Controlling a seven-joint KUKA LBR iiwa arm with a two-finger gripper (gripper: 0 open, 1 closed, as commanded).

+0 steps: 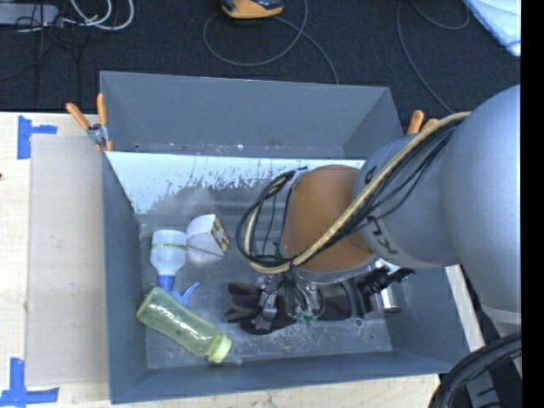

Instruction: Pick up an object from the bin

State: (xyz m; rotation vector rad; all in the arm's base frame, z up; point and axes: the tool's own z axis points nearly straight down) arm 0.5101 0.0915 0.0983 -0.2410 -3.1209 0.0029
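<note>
My gripper [274,300] is low over the bin floor near the front middle, below the orange cover. A dark, crumpled black thing [242,311] lies right under it and to its left, touching it. A pale green plastic bottle [181,325] lies on its side at the front left. Behind the bottle lies a white container with a blue nozzle [168,257]. A white rounded thing with a yellow label [206,235] lies next to that container.
A black and silver cylindrical piece [382,292] sits to the right of the gripper, under the arm. The arm and its cables cover the bin's right half. The back floor of the bin by the sloped wall is bare.
</note>
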